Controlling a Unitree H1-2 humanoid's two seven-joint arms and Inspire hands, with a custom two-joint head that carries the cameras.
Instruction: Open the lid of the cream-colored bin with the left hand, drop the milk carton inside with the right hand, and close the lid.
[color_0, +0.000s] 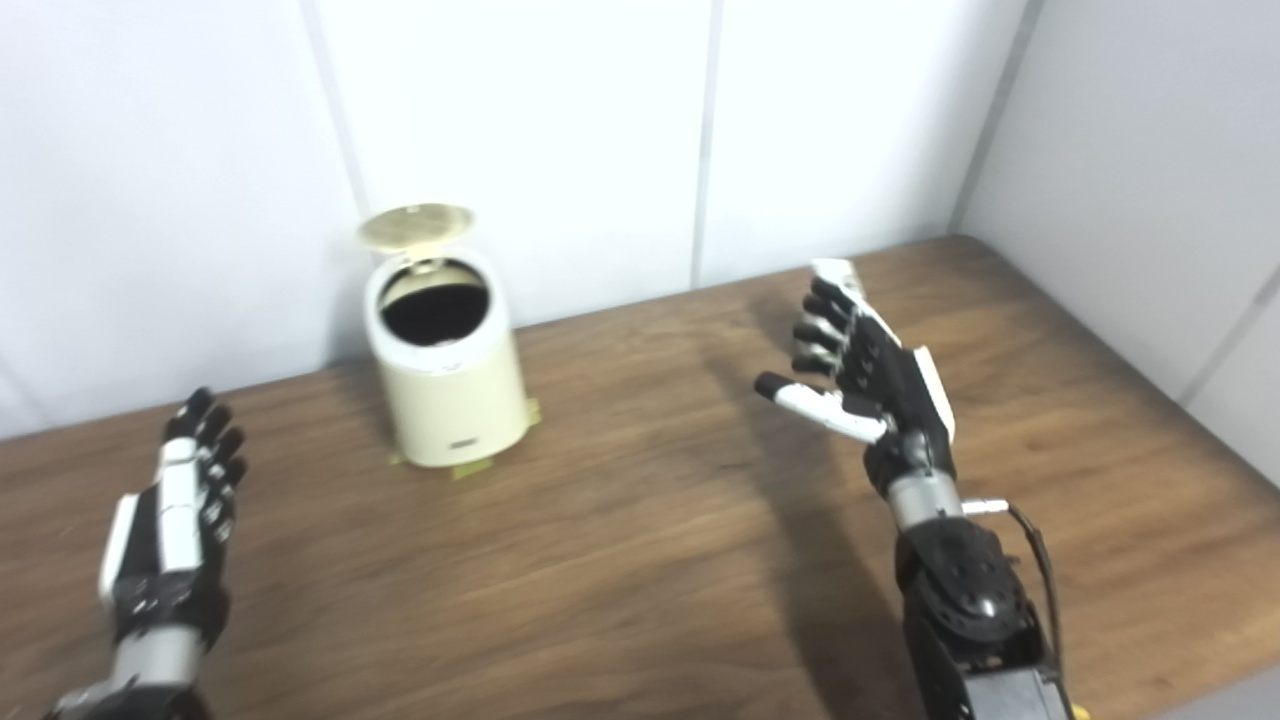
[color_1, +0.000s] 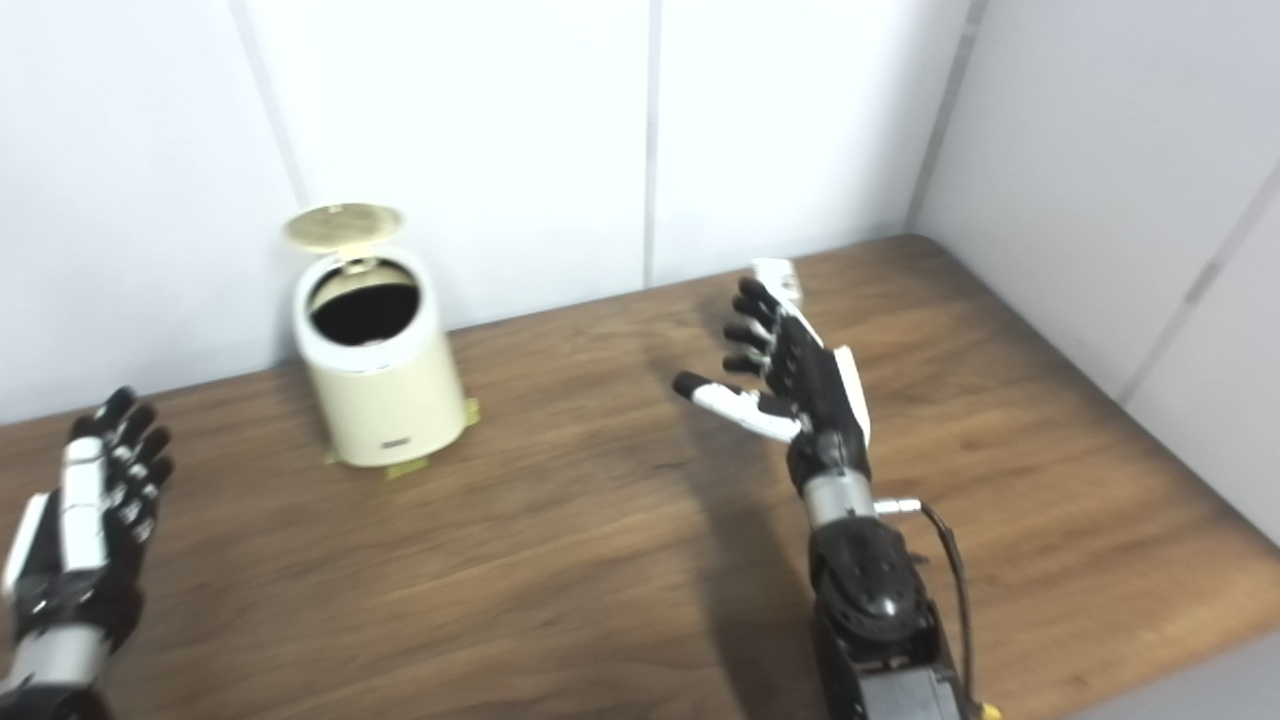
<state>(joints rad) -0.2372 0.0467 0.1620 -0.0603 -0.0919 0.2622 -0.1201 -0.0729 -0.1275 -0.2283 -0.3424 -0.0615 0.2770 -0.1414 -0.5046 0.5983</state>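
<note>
- Nearest you, the right arm comes up from the bottom edge, its black wrist housing and a thin cable (color_0: 1040, 560) low in the picture.
- Your right hand (color_0: 865, 365) is held above the table (color_0: 640, 560) with fingers spread and the thumb (color_0: 815, 405) stuck out to the left; it grips nothing.
- Your left hand (color_0: 185, 505) hangs at the lower left, fingers apart and pointing away from you, also holding nothing and well apart from the bin.
- The cream-colored bin (color_0: 450, 395) stands upright toward the back left of the wooden table, close to the white wall panels (color_0: 520, 120).
- Its round lid (color_0: 415, 225) is tipped up at the back, so you look straight into the dark opening (color_0: 435, 310).
- You cannot tell what lies inside the bin; the interior reads only as black.
- The milk carton shows in both views, partly hidden behind your right hand's fingers.
- Small yellowish pieces (color_0: 465, 468) peek out at the bin's base, front and right; they are too small to identify.
- Both hands are clear of the bin, the right one well off to its right.
</note>
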